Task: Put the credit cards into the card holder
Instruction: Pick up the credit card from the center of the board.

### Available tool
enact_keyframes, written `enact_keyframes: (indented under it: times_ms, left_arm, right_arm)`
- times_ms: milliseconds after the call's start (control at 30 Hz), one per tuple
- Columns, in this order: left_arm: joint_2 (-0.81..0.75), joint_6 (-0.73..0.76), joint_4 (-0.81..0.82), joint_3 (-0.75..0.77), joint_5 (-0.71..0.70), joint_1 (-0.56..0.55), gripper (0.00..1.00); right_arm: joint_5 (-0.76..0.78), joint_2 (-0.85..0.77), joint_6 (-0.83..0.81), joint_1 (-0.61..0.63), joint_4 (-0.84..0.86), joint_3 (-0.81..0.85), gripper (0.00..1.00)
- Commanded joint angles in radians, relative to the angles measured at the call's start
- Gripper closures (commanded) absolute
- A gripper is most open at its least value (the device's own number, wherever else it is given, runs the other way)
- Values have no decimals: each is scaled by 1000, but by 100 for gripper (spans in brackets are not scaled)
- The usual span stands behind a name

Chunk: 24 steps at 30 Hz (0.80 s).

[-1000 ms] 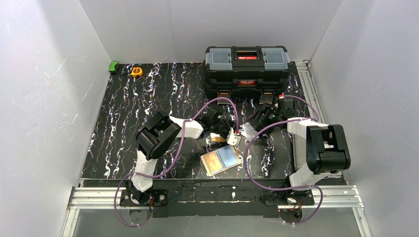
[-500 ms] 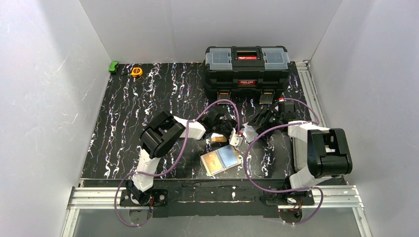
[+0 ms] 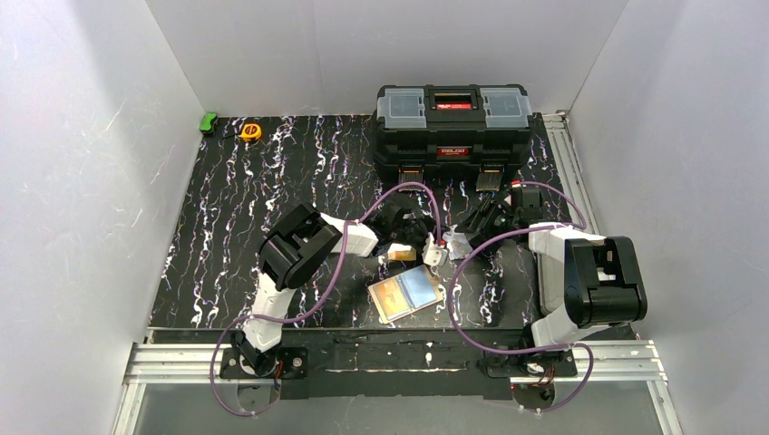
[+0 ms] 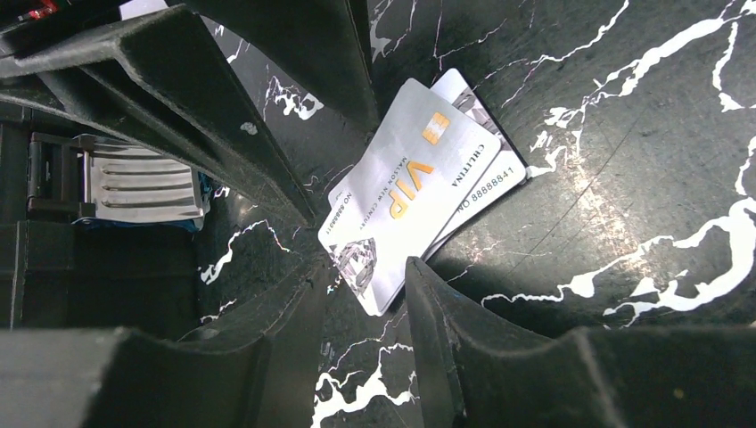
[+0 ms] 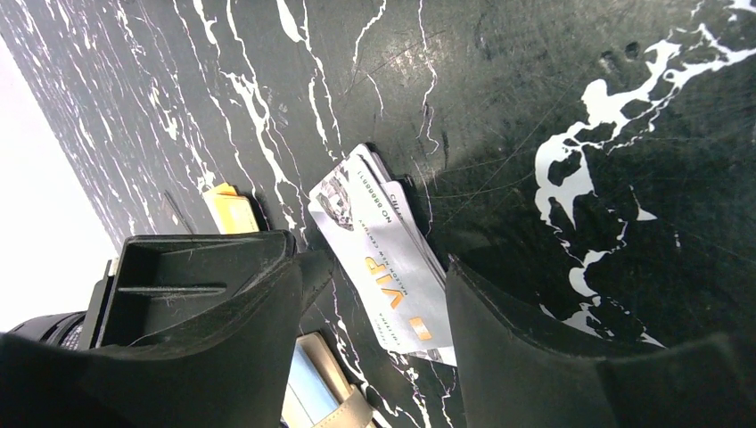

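With left end effector (image 4: pixel 365 278) and right end effector (image 5: pixel 379 267) both spread astride the overlapped credit cards (image 4: pixel 419 178) flat on the bench (image 4: pixel 624 134), closing may skid or split them.

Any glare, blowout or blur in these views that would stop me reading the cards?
Left wrist: the stacked cards are sharp and their print legible, though the top face has a pale sheen; the left gripper's fingers are dark, nearly featureless. Right wrist: the left edge is blown out to white and the table carries soft glare. Top external: evenly lit, cards too small to read.
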Motion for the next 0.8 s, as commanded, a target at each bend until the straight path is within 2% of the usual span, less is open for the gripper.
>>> enact_keyframes:
  times_ms: [0,533,767]
  left_arm:
    - [-10,-16,30,1,11,-9,64]
    - [-5,0,5,4,23,-13,64]
    - [-3,-6,15,10,35,-18,64]
  right_arm:
    - [5,7,-29,6,-101,-29,33]
    - [-41,-36,-28,6,-105,-83,37]
    - [-51,-66,-21,6,-125,-81,42]
